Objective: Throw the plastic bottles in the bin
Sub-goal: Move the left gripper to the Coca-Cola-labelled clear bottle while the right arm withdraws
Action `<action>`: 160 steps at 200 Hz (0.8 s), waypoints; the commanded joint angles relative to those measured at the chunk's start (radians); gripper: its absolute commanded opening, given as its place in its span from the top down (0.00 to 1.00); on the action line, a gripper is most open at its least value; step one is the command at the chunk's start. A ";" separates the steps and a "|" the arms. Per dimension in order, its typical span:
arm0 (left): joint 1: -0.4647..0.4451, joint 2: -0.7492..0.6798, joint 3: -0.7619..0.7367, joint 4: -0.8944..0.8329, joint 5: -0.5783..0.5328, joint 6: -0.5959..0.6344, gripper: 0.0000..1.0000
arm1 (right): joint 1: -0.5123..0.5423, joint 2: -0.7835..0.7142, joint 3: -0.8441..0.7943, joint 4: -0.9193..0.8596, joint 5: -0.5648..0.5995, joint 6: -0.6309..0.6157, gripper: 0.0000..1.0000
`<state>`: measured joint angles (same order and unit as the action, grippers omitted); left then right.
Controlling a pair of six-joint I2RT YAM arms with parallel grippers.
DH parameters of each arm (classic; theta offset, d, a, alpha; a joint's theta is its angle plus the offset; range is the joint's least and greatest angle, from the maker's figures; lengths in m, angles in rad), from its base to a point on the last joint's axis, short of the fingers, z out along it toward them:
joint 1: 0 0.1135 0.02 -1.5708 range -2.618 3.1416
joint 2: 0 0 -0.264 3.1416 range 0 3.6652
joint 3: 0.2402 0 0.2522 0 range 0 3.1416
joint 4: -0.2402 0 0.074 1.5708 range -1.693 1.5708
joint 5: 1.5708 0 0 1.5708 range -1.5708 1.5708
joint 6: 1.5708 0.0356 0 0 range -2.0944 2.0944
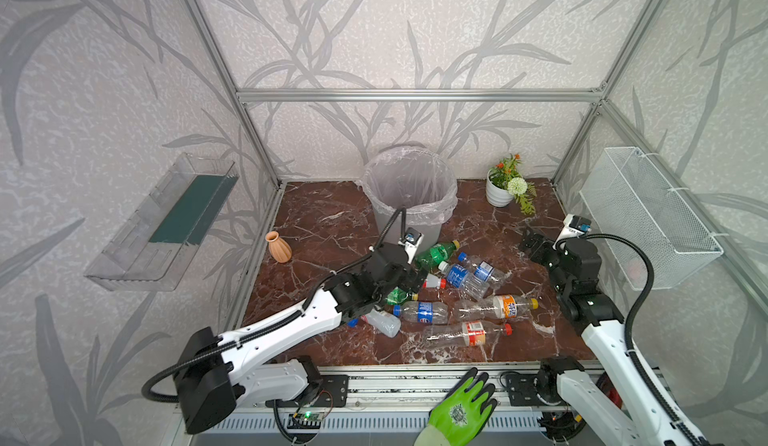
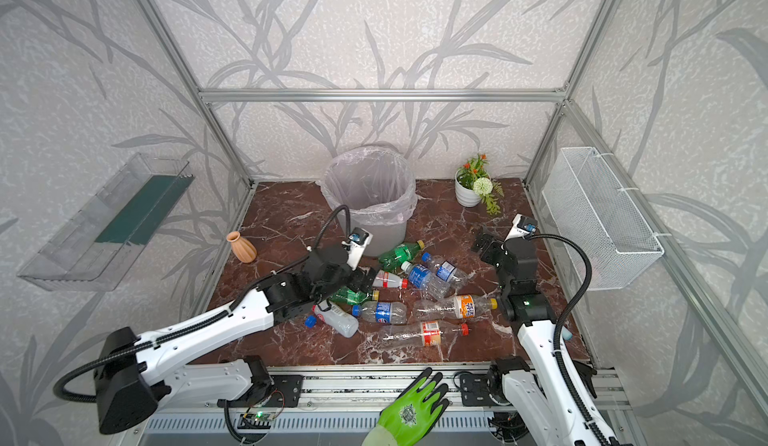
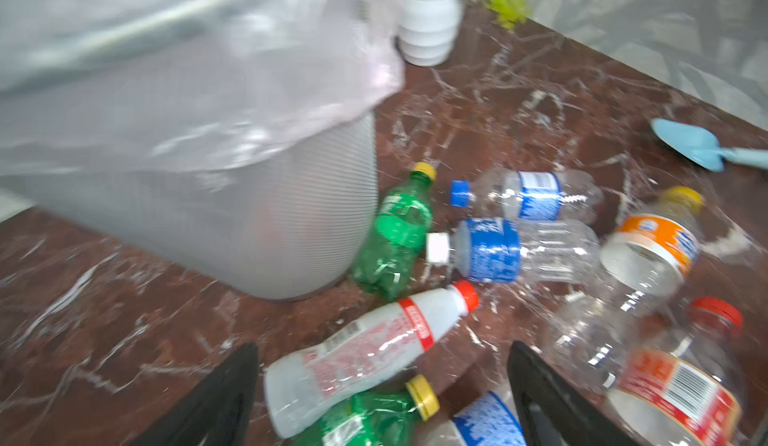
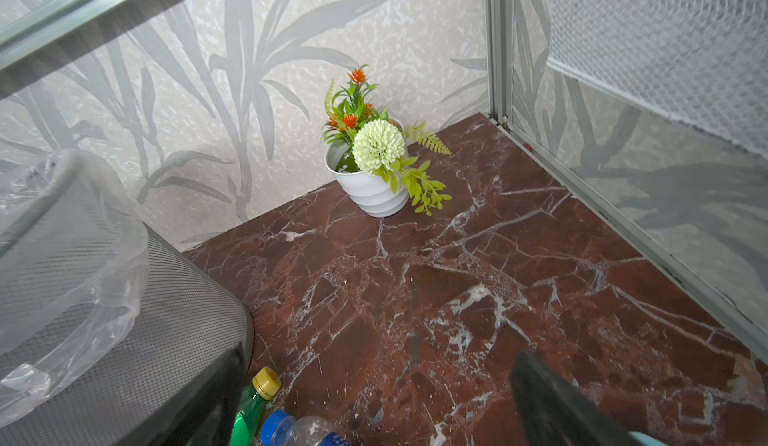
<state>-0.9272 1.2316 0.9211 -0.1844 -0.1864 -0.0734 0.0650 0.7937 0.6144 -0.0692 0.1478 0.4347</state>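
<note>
**Bottles.** 9 small plastic drink bottles [image 1: 428,312] were counted in a top view. All lie on their sides on the counter, clustered just in front of the round grey metal-mesh bin with thin translucent liner [image 1: 428,228]. None is seen inside the bin. They are judged empty, hence very light. Several walls are dented or crushed, so they will be soft under a squeeze and apt to roll or skid.

**Left gripper** [image 3: 384,346]. The jaws are spread wide and nothing is held. It is set astride the milky-white bottle with red cap and red label band [image 3: 365,352], which lies near the bin's base and touches a crushed green bottle with yellow cap [image 3: 365,419]. Hold is judged best across the mid-body; the neck is stiffer but narrow. Contact cannot be told.

**Right gripper** [image 1: 528,240]. It is wide and empty, right of the bin and apart from the pile.

**Surface.** The red-brown marble-patterned counter [image 1: 332,223] looks smooth and glossy.

**Room.** Leaf-printed panels in an aluminium frame stand behind the bin and to both sides of it. A white ribbed flower pot [image 1: 498,196] stands right of the bin and a terracotta ribbed vase [image 1: 278,248] left of it. The bin rim stands well above the bottles, so a lift is judged necessary.
</note>
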 commanded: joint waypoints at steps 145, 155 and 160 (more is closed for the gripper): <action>-0.249 0.575 0.386 -0.397 0.488 0.354 0.32 | -0.103 -0.087 -0.084 -0.086 -0.043 0.092 0.01; -0.257 0.589 0.390 -0.392 0.475 0.350 0.32 | -0.105 -0.097 -0.088 -0.090 -0.043 0.090 0.01; -0.261 0.596 0.393 -0.391 0.472 0.348 0.32 | -0.106 -0.101 -0.090 -0.092 -0.045 0.088 0.01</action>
<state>-1.1725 1.8038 1.2766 -0.5320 0.2768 0.2382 -0.0330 0.7223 0.5369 -0.1429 0.1127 0.5297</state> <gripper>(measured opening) 0.680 0.992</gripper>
